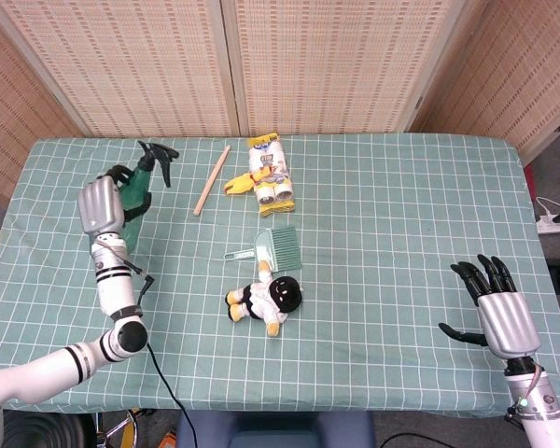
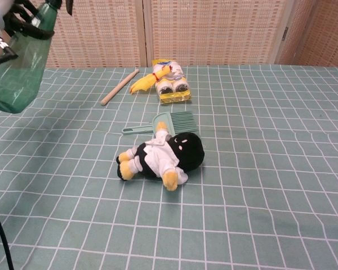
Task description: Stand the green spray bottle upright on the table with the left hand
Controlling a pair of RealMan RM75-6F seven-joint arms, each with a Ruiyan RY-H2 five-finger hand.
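My left hand [image 1: 101,205] grips the green spray bottle [image 1: 138,187] around its upper body and holds it in the air over the table's left side. The bottle is nearly upright, leaning a little, with its black trigger head [image 1: 157,154] on top. In the chest view the bottle [image 2: 19,64] hangs clear of the checked tablecloth [image 2: 259,157], with the left hand [image 2: 1,16] at the top left corner. My right hand [image 1: 497,303] hovers open at the table's near right, fingers spread, holding nothing.
A plush doll [image 1: 264,301] lies at the table's middle, with a green comb-like dustpan [image 1: 273,249] just behind it. Further back lie a yellow packet [image 1: 270,174] and a wooden stick [image 1: 211,179]. A black cable [image 1: 163,369] hangs from the left arm.
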